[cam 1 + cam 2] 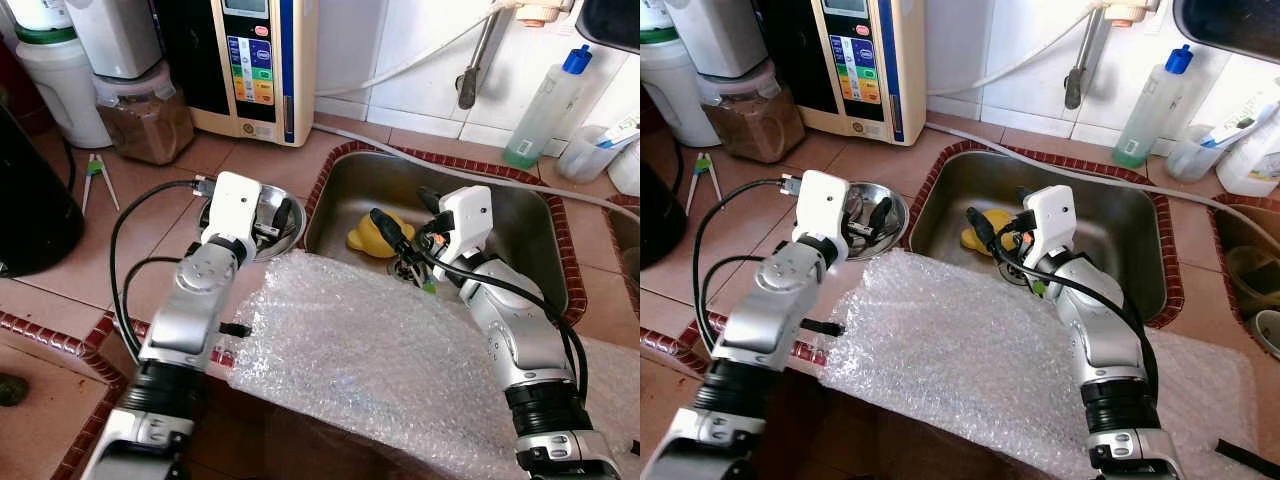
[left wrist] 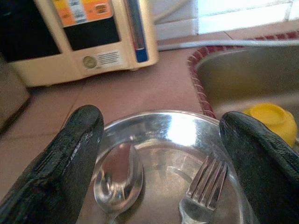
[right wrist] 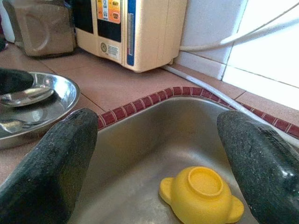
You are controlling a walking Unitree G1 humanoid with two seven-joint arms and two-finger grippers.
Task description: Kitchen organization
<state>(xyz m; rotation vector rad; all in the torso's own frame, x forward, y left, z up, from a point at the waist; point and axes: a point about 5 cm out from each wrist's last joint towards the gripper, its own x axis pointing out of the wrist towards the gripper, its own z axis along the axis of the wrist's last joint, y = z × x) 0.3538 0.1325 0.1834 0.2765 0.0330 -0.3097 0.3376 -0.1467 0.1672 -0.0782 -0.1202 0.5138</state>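
Note:
A shallow steel bowl (image 1: 291,236) sits on the tiled counter just left of the sink (image 1: 500,215). A spoon (image 2: 117,175) and a fork (image 2: 203,186) lie inside it. My left gripper (image 1: 272,222) hovers over this bowl, open, with nothing between its fingers. A small yellow bowl (image 1: 368,238) lies upside down on the sink floor. My right gripper (image 1: 405,212) hangs open above the sink's near left part, just short of the yellow bowl (image 3: 202,193) and holding nothing.
A sheet of bubble wrap (image 1: 370,360) covers the counter's front edge under the right arm. A cream water machine (image 1: 255,65) and a jar of brown powder (image 1: 150,115) stand at the back left. A blue-capped bottle (image 1: 545,100) stands behind the sink on the right.

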